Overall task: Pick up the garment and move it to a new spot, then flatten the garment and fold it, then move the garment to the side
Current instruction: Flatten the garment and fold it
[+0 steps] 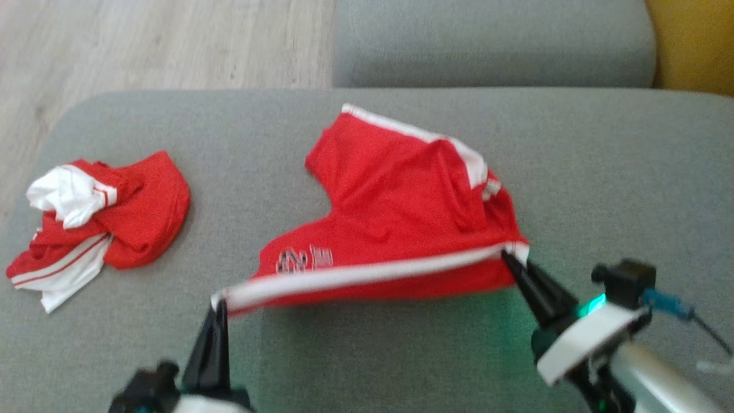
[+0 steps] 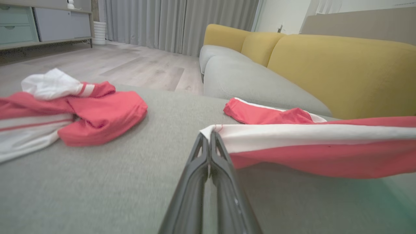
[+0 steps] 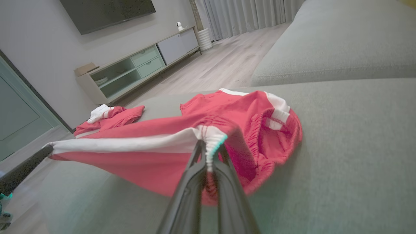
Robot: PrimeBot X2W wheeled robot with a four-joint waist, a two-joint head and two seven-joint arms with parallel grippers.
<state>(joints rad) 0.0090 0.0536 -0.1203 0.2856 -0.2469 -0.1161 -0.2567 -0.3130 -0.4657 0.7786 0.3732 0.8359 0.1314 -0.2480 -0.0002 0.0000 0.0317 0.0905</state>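
I have both end effectors clamped shut on the red shorts [image 1: 401, 212], one at each end of the white side stripe [image 1: 355, 276]. The left end effector [image 1: 221, 307] pinches the hem end of the stripe. The right end effector [image 1: 508, 255] pinches the gathered waistband end. The stripe runs taut between them, raised off the grey sofa seat [image 1: 602, 172]. The rest of the garment trails on the seat around its middle, one leg reaching toward the back edge. A second, crumpled red and white garment [image 1: 114, 212] lies near the seat's left edge, well apart.

I judge this to be the carry, or the lay-down before flattening. To do it well, I would move both arms together at the same spacing, so the stripe is neither slack nor torn from a grip. I would let the trailing leg touch down first and draw toward the near edge, so the cloth spreads flat instead of bunching. I would also steer clear of the other garment. The waistband looks bunched by the right fingers and will likely need smoothing.

A small dark and white print [image 1: 304, 259] sits near the hem, perhaps a number or crest, but it is too blurred to read.
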